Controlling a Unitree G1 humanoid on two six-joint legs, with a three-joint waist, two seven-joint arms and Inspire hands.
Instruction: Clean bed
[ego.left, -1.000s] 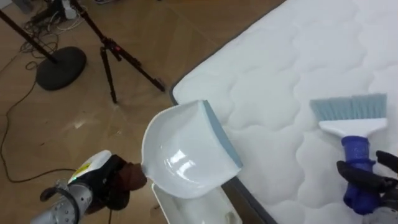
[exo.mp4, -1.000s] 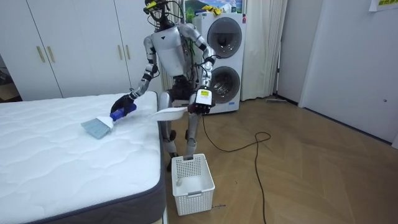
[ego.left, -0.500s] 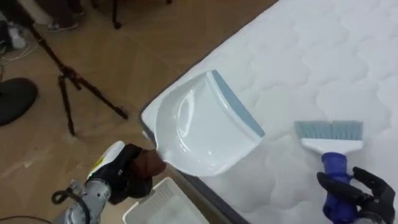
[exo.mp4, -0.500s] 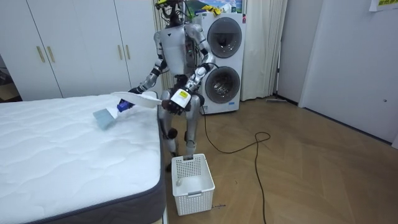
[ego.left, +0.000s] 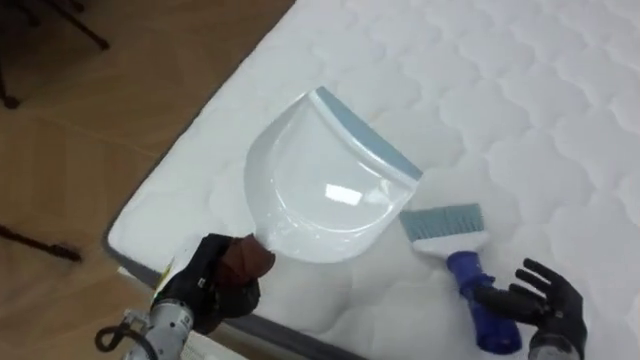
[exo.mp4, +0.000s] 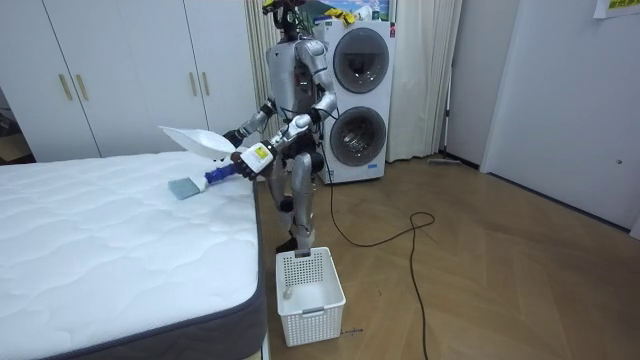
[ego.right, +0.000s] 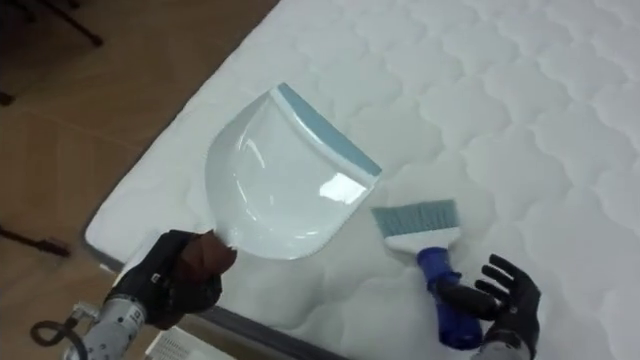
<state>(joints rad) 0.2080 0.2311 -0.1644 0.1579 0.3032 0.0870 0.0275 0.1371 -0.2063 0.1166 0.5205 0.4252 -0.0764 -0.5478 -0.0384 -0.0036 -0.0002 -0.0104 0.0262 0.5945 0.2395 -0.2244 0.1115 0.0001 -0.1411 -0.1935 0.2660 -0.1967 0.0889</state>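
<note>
From the left eye: grips the brown handle of the white dustpan (ego.left: 320, 185) in the left hand (ego.left: 212, 292), fingers clenched round it. Holds the pan tilted above the near corner of the white quilted mattress (ego.left: 530, 90), blue-grey lip turned away toward the bed's middle. Opens the right hand at the blue handle of the brush (ego.left: 462, 262) at lower right, fingers spread beside it. Points the pale blue bristles at the pan's lip, just beside it. Takes in wooden floor (ego.left: 60, 130) beyond the mattress edge on the left. From the right eye: gives the same arrangement, pan over the mattress corner, brush just to its right, left hand closed on its handle, right hand opening at the other. From the room view: stands at the bed's side edge near the corner, leaning a little over it, with a white basket (exo.mp4: 310, 290) on the floor by the feet and two stacked laundry machines (exo.mp4: 360, 90) and white wardrobe doors (exo.mp4: 110, 70) behind. Carries the dustpan clear above the mattress with the brush lower, bristle end down at the surface; cannot tell whether touching.
</note>
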